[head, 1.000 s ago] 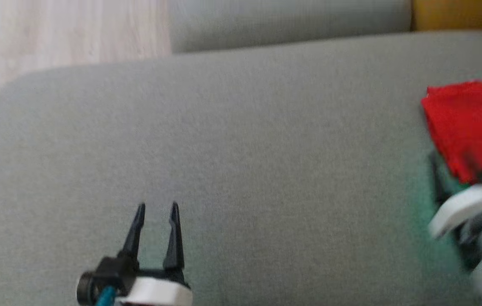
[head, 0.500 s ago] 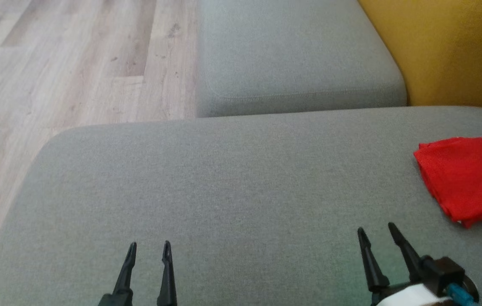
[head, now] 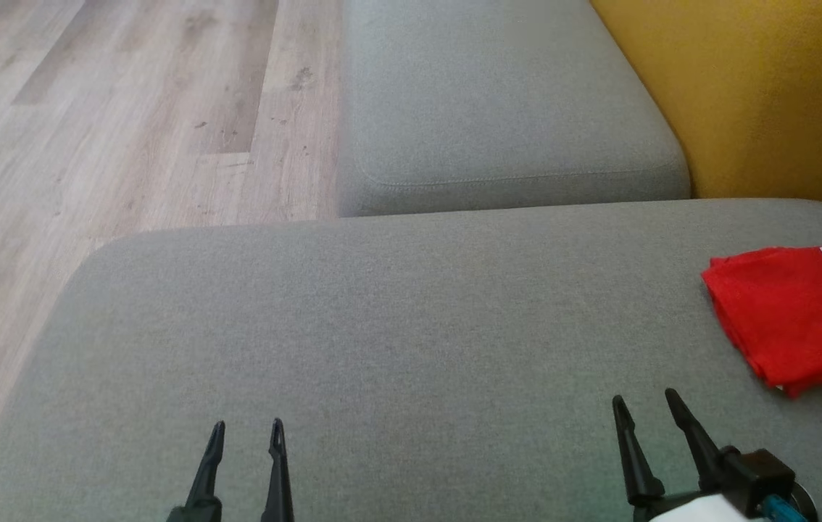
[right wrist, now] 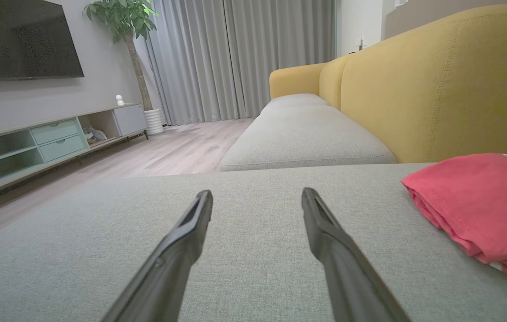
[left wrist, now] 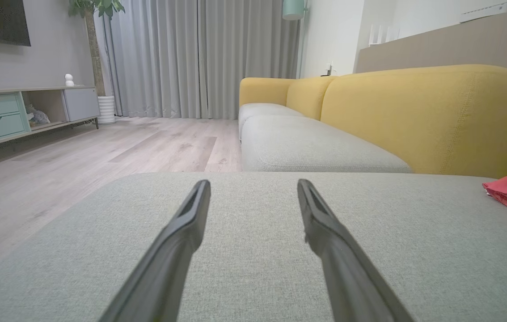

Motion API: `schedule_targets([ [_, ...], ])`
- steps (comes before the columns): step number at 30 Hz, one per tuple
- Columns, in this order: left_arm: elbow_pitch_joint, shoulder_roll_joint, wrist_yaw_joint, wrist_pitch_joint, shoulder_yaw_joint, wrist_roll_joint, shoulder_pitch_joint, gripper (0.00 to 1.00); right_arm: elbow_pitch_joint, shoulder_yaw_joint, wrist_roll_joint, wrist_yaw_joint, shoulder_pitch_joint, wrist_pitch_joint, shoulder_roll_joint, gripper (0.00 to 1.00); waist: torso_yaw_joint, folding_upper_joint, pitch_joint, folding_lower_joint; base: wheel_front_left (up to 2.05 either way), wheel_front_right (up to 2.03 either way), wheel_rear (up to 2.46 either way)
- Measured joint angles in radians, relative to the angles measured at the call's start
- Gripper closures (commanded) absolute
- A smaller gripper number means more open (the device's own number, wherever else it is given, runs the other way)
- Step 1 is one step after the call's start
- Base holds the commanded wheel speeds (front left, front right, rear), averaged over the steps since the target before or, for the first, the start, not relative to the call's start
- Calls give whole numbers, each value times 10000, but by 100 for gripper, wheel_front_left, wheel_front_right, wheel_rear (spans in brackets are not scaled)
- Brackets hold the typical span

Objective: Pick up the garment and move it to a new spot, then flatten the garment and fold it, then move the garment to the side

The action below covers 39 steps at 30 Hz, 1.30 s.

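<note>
Both arms sit low at the bottom edge of the head view, and neither is carrying anything. The left gripper [head: 246, 423] is at the lower left, its 2 fingers spread apart over the bare grey cushion [head: 411, 312]. The right gripper [head: 644, 396] is at the lower right, fingers likewise parted, pinching nothing.

The garment [head: 791, 319] is red and lies at the right edge of the frame, mid-height. It's folded into a compact stack, with dark printed digits on top where it runs out of frame. It rests flat on the cushion, up and to the right of the right gripper, near it but apart. In the right wrist view it lies at the right side, its layered edges facing the fingers. In the left wrist view a red corner pokes in at the far right edge.

My read: the garment looks folded and parked to the side, so I judge the task done or very nearly. The arms look to be in a rest pose, jaws wide because there's nothing to hold. The stack sits toward the yellow backrest [head: 744, 94], well away from the cushion's left edge and the floor [head: 128, 109], so it has little chance of sliding off. If any tidying is wanted, the right arm is the 1 for it, being much closer.
</note>
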Motion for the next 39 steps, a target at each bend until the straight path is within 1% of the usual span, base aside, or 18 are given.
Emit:
schedule_targets([
  [1,4,0,0,0,0,48,1,0,-4,0,0,0,0,0,15,0,-7,0,-16,0,0,0,0],
  [2,36,-2,-4,-2,-6,33,6,100,31,0,2,-2,0,4,25,100,-11,0,-27,1,0,0,0],
  [8,809,6,-19,59,-27,-71,567,100,869,8,109,-2,514,35,54,100,-15,0,-5,2,0,0,0],
  [12,823,15,-48,104,0,-430,572,100,888,-10,441,-2,563,123,56,100,-19,0,51,3,0,0,0],
  [18,823,8,-201,288,50,-1126,546,100,851,-121,1147,-2,548,328,58,100,-27,0,157,3,0,0,0],
  [22,823,8,-295,445,284,-1684,382,100,846,-240,1720,-2,454,476,58,100,-33,0,242,3,0,0,0],
  [39,821,8,-646,915,656,-3639,62,100,740,-614,3693,-4,106,917,69,100,-55,0,535,3,0,0,0],
])
